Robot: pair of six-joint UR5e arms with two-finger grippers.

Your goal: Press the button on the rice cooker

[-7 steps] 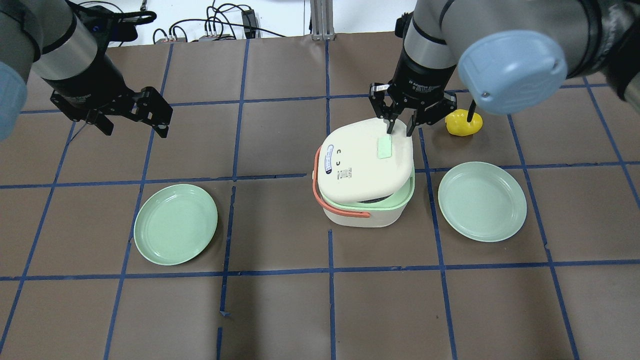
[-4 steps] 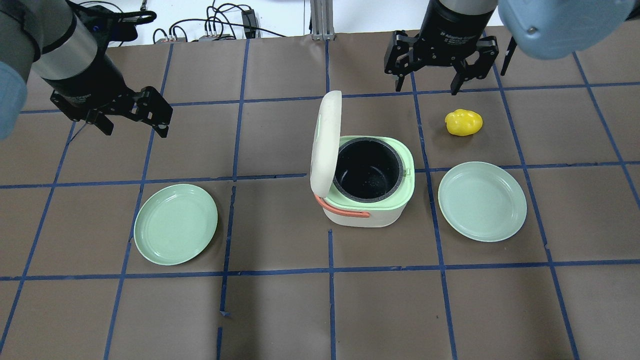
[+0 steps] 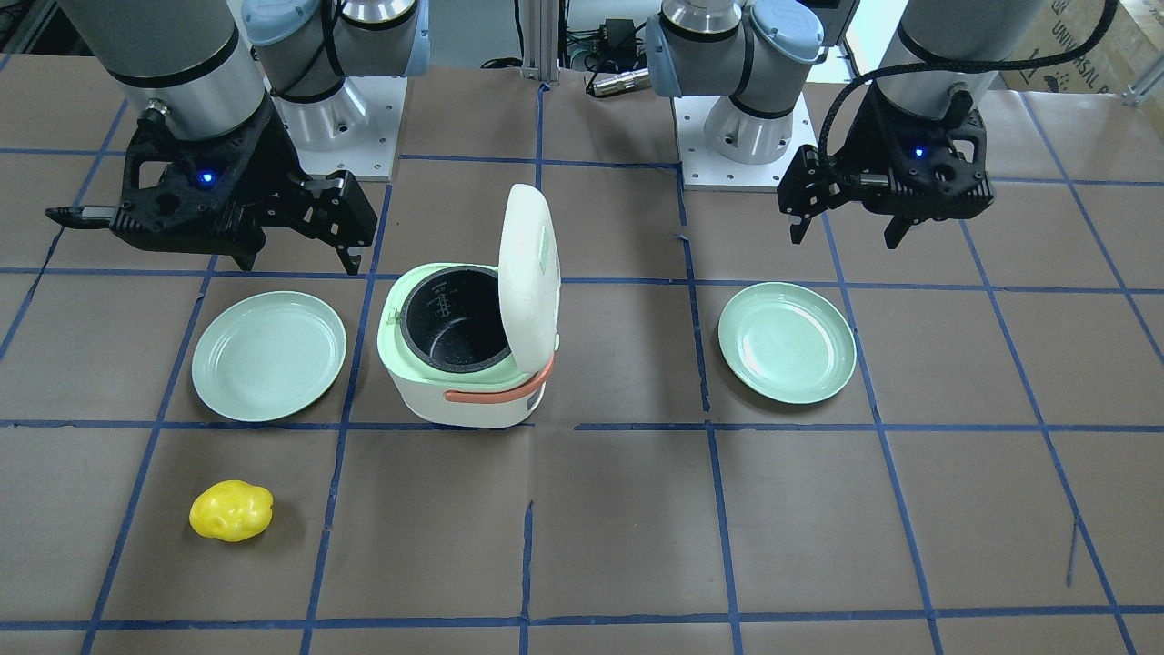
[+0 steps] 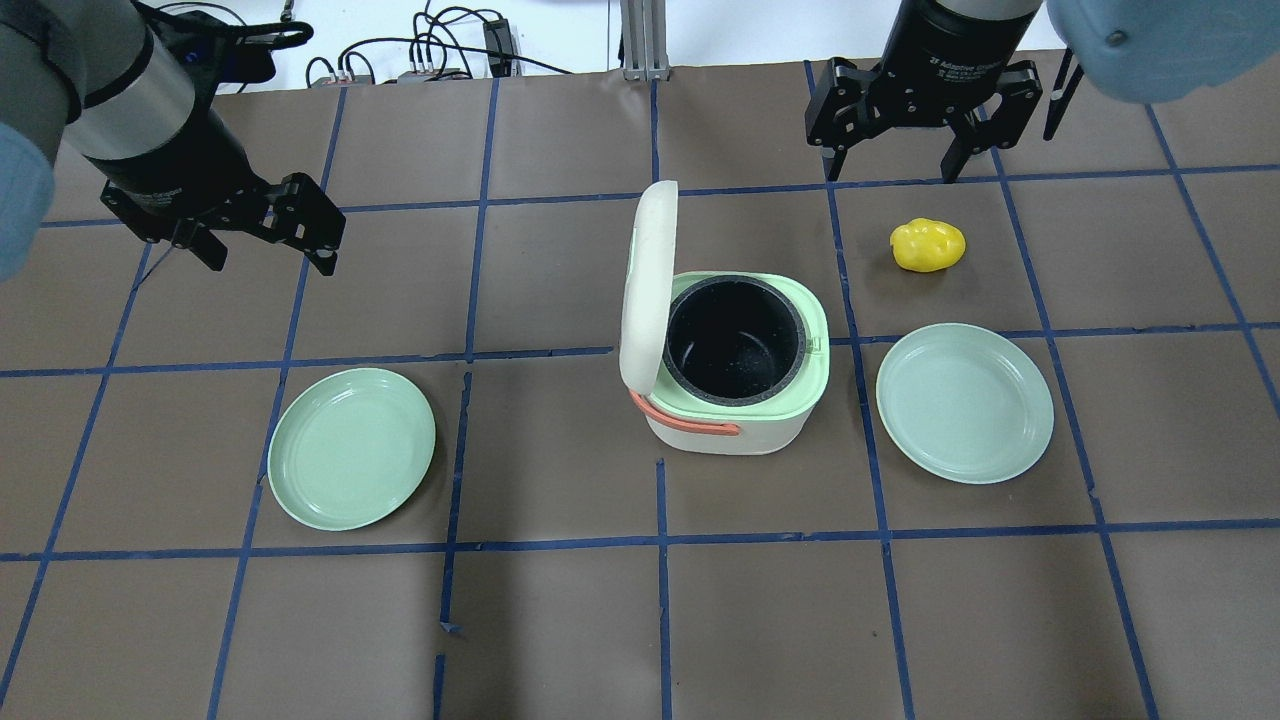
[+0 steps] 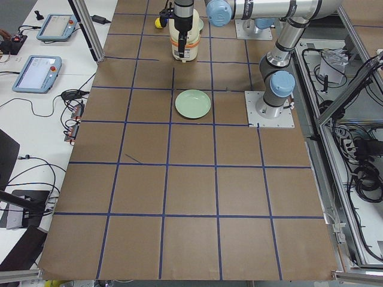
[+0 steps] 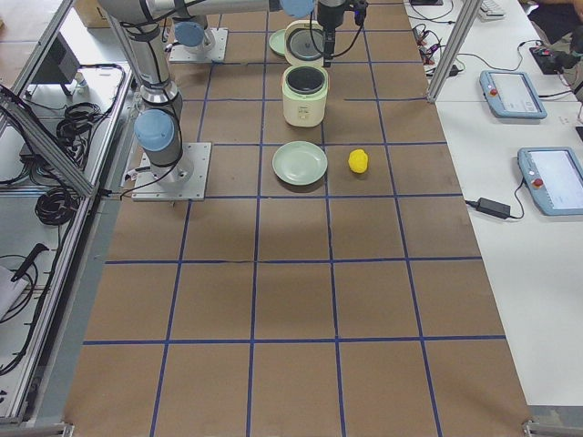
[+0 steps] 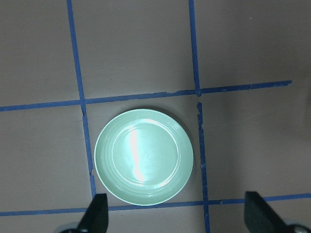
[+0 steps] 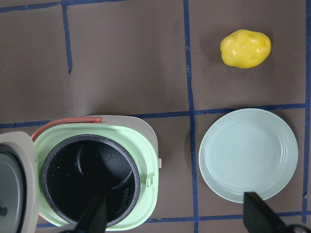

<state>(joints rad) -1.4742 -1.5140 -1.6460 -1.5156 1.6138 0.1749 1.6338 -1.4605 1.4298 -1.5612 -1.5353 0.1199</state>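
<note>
Overhead, my right gripper (image 4: 888,165) hangs above the table (image 4: 560,620) at about 1 o'clock from the rice cooker (image 4: 770,440), fingers spread wide with nothing between them. My left gripper (image 4: 268,250) is way off at 10 o'clock, spread just as wide and holding nothing either. The cooker sits mid-table, well apart from both grippers. Its lid (image 4: 645,290) stands upright on its 9 o'clock side and its orange handle (image 4: 690,422) lies along the 6 o'clock side. The overhead shot only gives a slanted peek into the black pot (image 4: 735,335), but my right wrist cam looks straight down into it, and it's just a speckled bottom with nothing in there. The camera across the table shows pale level marks on the pot's inner wall, as does my right wrist cam. Right plate (image 4: 965,403) is at 3 o'clock from the cooker and it's bare. The yellow potato (image 4: 928,246) sits on the table at 12 o'clock from that plate, not on it. Left plate (image 4: 350,448) is at 8 o'clock from the cooker. My left wrist cam shows only that plate, nothing on it but a streak of glare. The two side cams are too far off to tell me anything about my fingers. I honestly can't pick out the button for sure in any view.
</note>
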